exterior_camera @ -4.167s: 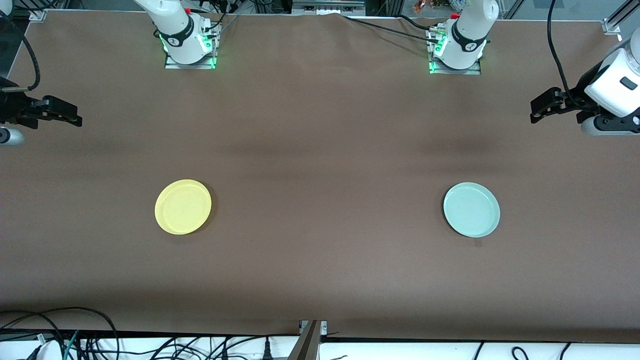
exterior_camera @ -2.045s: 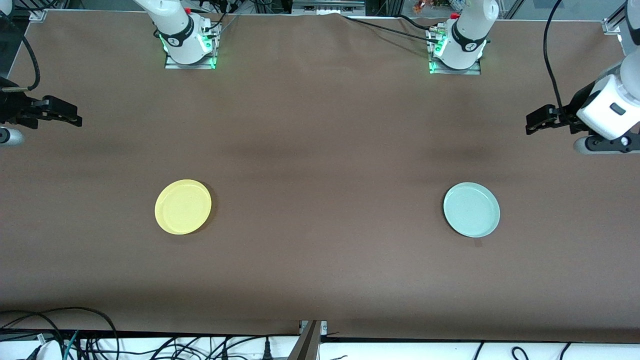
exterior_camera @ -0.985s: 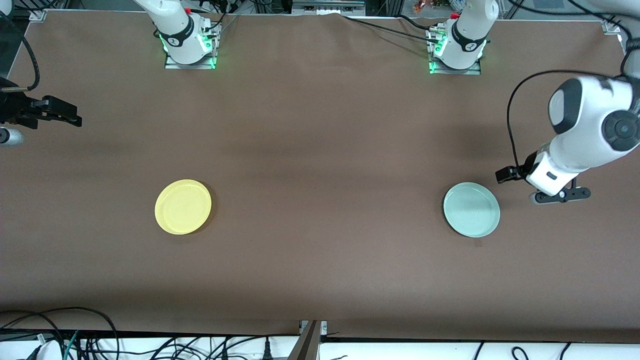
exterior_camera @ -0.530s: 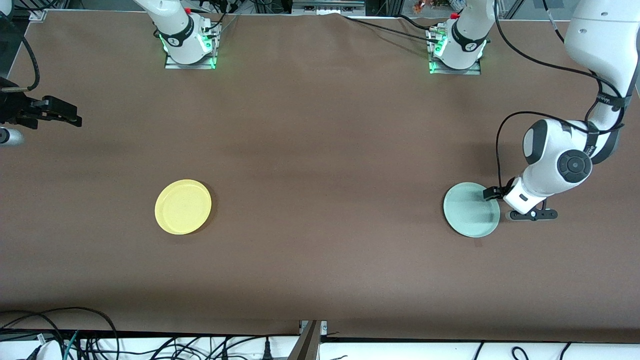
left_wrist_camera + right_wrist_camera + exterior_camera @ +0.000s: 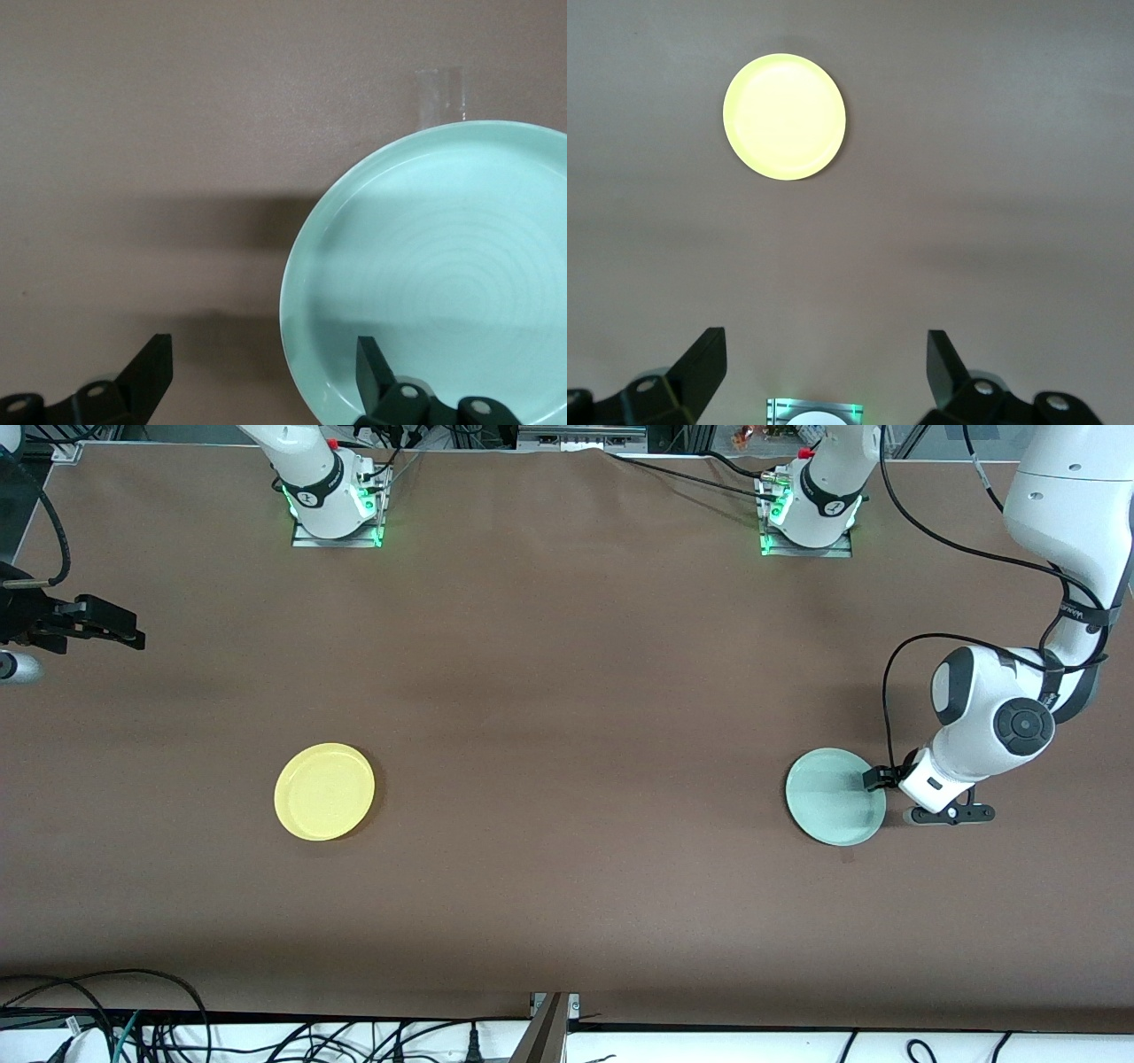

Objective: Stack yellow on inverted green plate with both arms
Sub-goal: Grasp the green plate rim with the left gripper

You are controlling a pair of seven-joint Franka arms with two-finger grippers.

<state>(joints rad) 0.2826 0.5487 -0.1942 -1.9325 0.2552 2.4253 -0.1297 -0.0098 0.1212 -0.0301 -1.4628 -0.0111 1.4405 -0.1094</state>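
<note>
The yellow plate (image 5: 324,791) lies rim up on the brown table toward the right arm's end; it also shows in the right wrist view (image 5: 784,116). The pale green plate (image 5: 833,797) lies rim up toward the left arm's end. My left gripper (image 5: 875,779) is low at the green plate's edge and open. In the left wrist view the left gripper (image 5: 264,350) straddles the rim of the green plate (image 5: 443,266): one finger (image 5: 376,372) over its inside, the other over the table. My right gripper (image 5: 133,631) waits, open and empty, at its table end; it also shows in its wrist view (image 5: 826,341).
The two arm bases (image 5: 335,505) (image 5: 808,514) stand along the table's back edge. A small clear piece of tape (image 5: 848,856) lies on the table next to the green plate, nearer the front camera. Cables (image 5: 133,1027) hang below the table's front edge.
My left arm has swung in from its table end and come down to the green plate's edge. The right arm and both plates have not moved.
</note>
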